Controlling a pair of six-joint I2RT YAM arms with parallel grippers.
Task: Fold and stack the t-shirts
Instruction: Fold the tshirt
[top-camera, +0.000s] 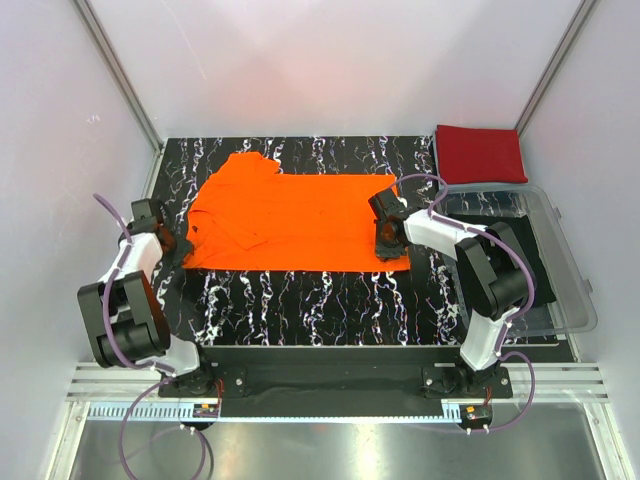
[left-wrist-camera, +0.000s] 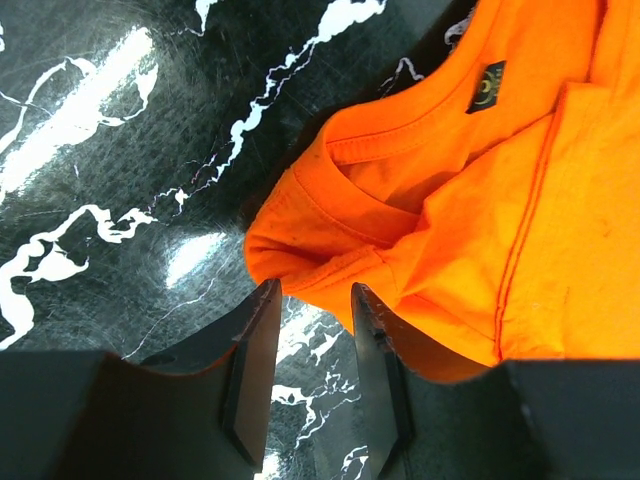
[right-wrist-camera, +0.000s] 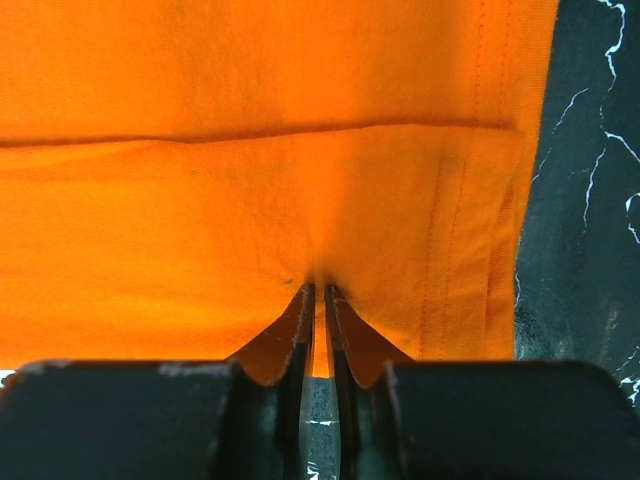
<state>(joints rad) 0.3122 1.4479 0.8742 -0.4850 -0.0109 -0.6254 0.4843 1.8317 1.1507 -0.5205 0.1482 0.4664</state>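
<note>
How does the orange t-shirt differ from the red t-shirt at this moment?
The orange t-shirt lies spread long across the table, while the red t-shirt is a small folded rectangle in the far right corner. The right claw pinches the orange t-shirt's edge; nothing touches the red one. Both are plain, single-colour cloth.

Bright light from above makes white shiny spots on the black table. The orange shirt looks sharp, with soft shadows in its folds.
</note>
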